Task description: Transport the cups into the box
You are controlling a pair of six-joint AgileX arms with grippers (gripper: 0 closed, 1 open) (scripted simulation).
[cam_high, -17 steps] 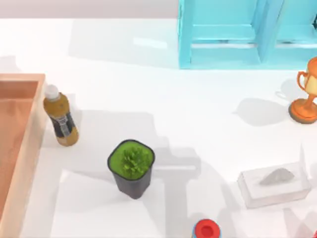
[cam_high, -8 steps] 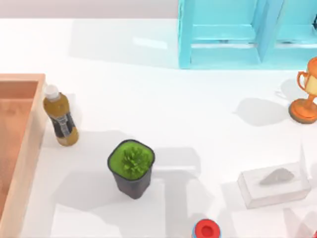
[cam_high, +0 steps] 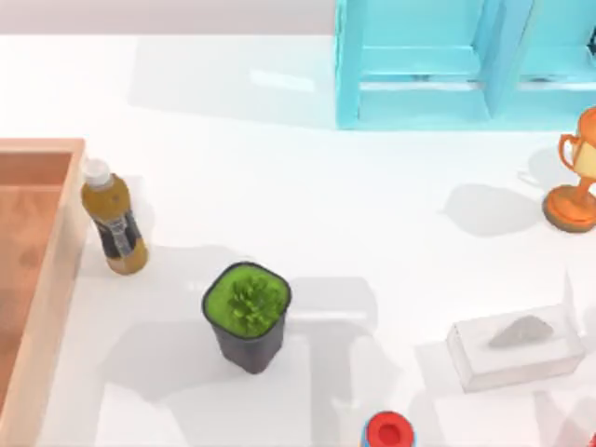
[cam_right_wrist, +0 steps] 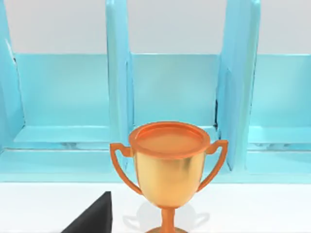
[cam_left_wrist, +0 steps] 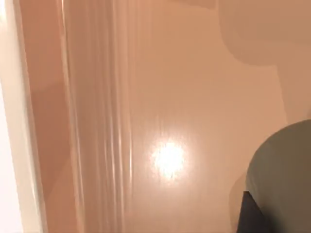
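Note:
The box (cam_high: 58, 270), orange-brown wood with thick rim walls, lies at the table's left edge in the top view. The left wrist view looks closely down onto the box's bare floor (cam_left_wrist: 170, 97), with one inner wall (cam_left_wrist: 43, 121) alongside. An olive-grey cup (cam_left_wrist: 286, 179) stands out against that floor, and a dark shape (cam_left_wrist: 248, 216) touches its side. Whether the left gripper holds the cup cannot be told. A dark wedge of my right gripper (cam_right_wrist: 92, 218) shows in the right wrist view, just short of the trophy (cam_right_wrist: 169, 170).
A yellow-brown bottle (cam_high: 114, 228) stands just right of the box rim. A square dark pot with a green plant (cam_high: 247, 315) sits mid-table. A light-blue shelf frame (cam_high: 447, 65) is at the back, a clear tissue box (cam_high: 517, 346) and a gold trophy (cam_high: 575, 182) at right, a red-capped item (cam_high: 388, 432) in front.
The shadows on the table around the plant pot have shifted and shrunk toward the front edge. No object has moved.

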